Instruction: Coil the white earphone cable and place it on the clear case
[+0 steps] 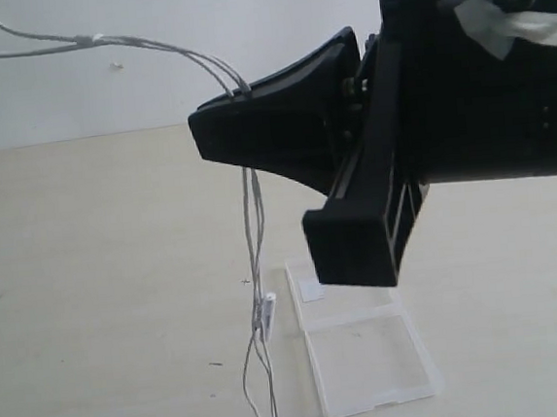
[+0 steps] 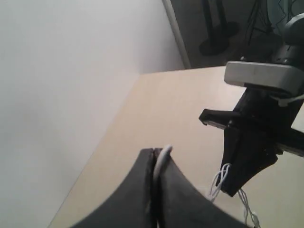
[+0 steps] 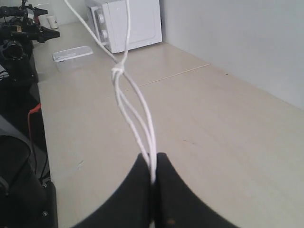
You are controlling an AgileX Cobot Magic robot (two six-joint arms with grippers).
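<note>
The white earphone cable (image 1: 253,220) is stretched in the air. From the upper left it runs down to my right gripper (image 1: 219,111), which is shut on several strands, and the rest hangs above the table. An inline piece (image 1: 266,312) dangles low beside the clear case (image 1: 364,352), which lies open and flat below the right gripper, its sticker (image 1: 312,288) on the far half. In the right wrist view the strands (image 3: 142,128) come out of the shut gripper (image 3: 153,159). My left gripper (image 2: 156,154) is shut on a thicker white cable part (image 2: 164,154); it is out of the exterior view.
A white microwave (image 3: 128,21) and a clear lidded box (image 3: 71,54) stand at the far end of the pale table (image 3: 228,123). A white wall (image 2: 61,95) runs along the table's edge. Dark stands (image 3: 19,38) are beside the table.
</note>
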